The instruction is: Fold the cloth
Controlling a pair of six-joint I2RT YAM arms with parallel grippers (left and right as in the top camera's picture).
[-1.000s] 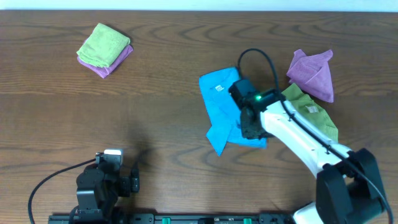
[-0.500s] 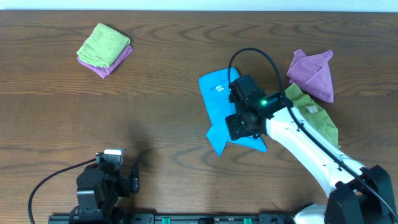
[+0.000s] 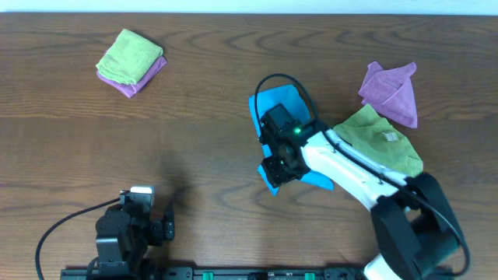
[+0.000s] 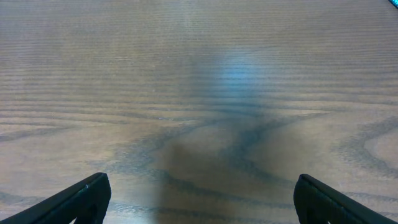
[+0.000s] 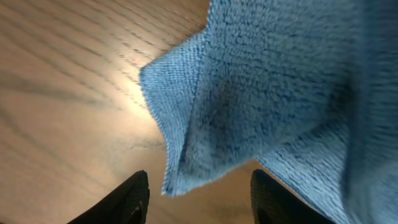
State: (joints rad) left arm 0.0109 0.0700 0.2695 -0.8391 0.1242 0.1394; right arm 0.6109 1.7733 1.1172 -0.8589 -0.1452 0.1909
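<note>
The sky-blue cloth (image 3: pixel 272 105) lies crumpled at the table's middle, mostly hidden under my right arm. In the right wrist view a folded corner of the cloth (image 5: pixel 261 93) hangs just ahead of my right gripper (image 5: pixel 199 199), which is open with the corner's tip between its fingers, not clamped. In the overhead view the right gripper (image 3: pixel 278 167) sits over the cloth's lower left part. My left gripper (image 4: pixel 199 199) is open and empty over bare wood; its arm rests at the front left (image 3: pixel 128 225).
A lime-green cloth on a purple one (image 3: pixel 131 61) lies folded at the far left. A purple cloth (image 3: pixel 391 92) and a lime-green cloth (image 3: pixel 381 138) lie crumpled at the right, next to the blue cloth.
My right arm has swung left and forward across the blue cloth, so the gripper now sits at its lower left corner. The left arm has not moved.
</note>
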